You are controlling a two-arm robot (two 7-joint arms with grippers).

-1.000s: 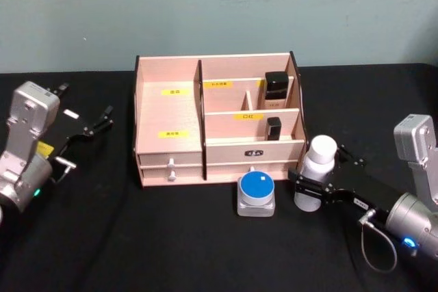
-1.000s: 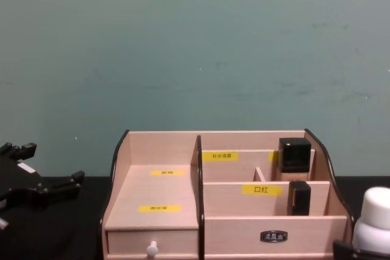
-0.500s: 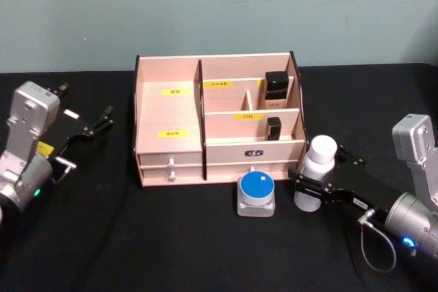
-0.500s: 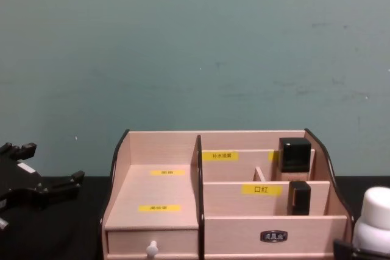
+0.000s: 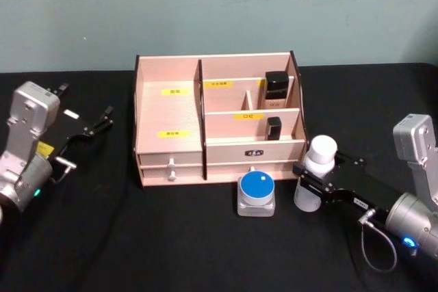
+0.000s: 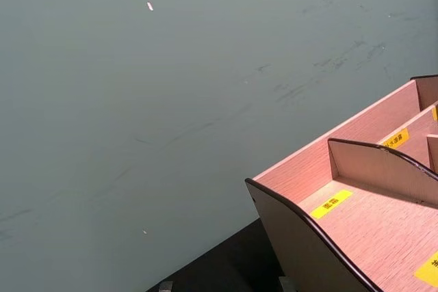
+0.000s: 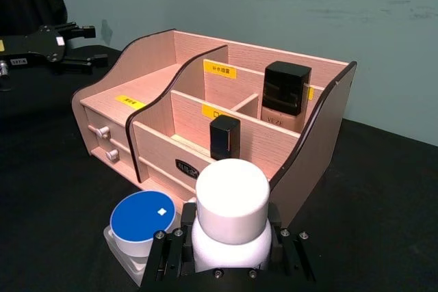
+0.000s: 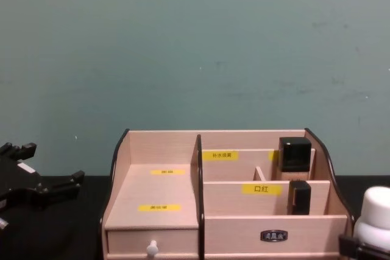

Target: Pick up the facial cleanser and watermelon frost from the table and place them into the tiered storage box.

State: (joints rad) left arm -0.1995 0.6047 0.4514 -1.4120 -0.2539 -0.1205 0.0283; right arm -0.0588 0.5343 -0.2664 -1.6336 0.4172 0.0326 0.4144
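The facial cleanser, a white bottle with a white cap, stands upright on the black table just right of the tiered storage box. My right gripper is shut on its lower body; in the right wrist view its fingers press both sides of the bottle. The watermelon frost, a squat clear jar with a blue lid, sits in front of the box's drawers, left of the bottle. My left gripper hovers open and idle at the far left.
The box holds a black-capped bottle in its rear right compartment and a small black tube in the tier below. Its wide left compartments are bare. Black tablecloth lies open in front.
The right gripper's fingers have drawn in against the facial cleanser's sides. The bottle, the jar and the left arm stay where they were.
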